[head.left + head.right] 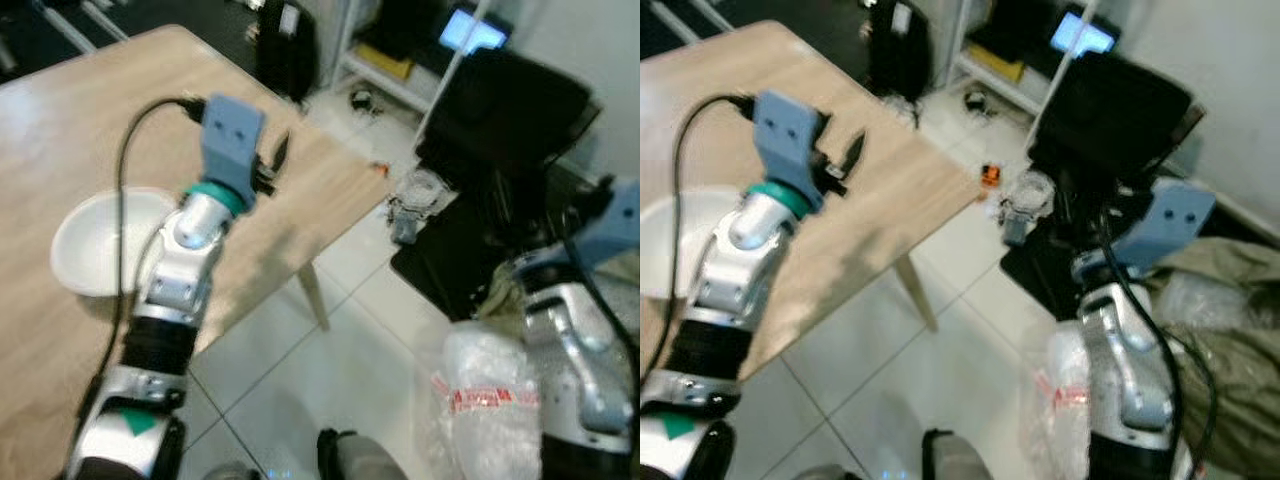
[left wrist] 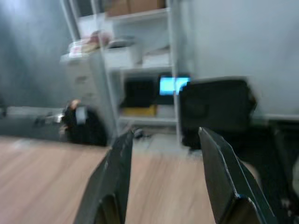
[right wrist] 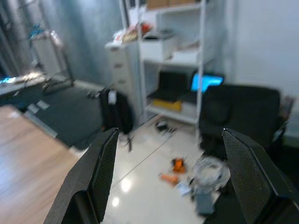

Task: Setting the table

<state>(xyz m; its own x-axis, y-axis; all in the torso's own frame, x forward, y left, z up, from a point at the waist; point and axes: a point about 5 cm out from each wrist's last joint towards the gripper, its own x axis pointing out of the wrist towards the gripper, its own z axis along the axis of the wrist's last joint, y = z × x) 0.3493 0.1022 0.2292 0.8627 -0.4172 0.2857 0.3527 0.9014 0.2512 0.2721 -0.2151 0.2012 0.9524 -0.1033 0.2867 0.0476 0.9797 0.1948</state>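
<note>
A white bowl [image 1: 95,240] sits on the light wooden table [image 1: 60,120], near its front edge. My left arm reaches over the table just right of the bowl. The left gripper [image 1: 275,160] hovers above the bare wood near the table's right corner; in the left wrist view its fingers [image 2: 117,172] stand apart with nothing between them. My right arm is held off the table, over the tiled floor, and the right gripper [image 3: 170,135] is open and empty, pointing toward the shelves.
An open black suitcase lies right of the table corner, with a clear plastic container [image 1: 420,195] on the floor by it. A white plastic bag [image 1: 480,390] lies beside my right arm. A white shelf rack [image 3: 173,56] and a black bag [image 1: 285,45] stand behind.
</note>
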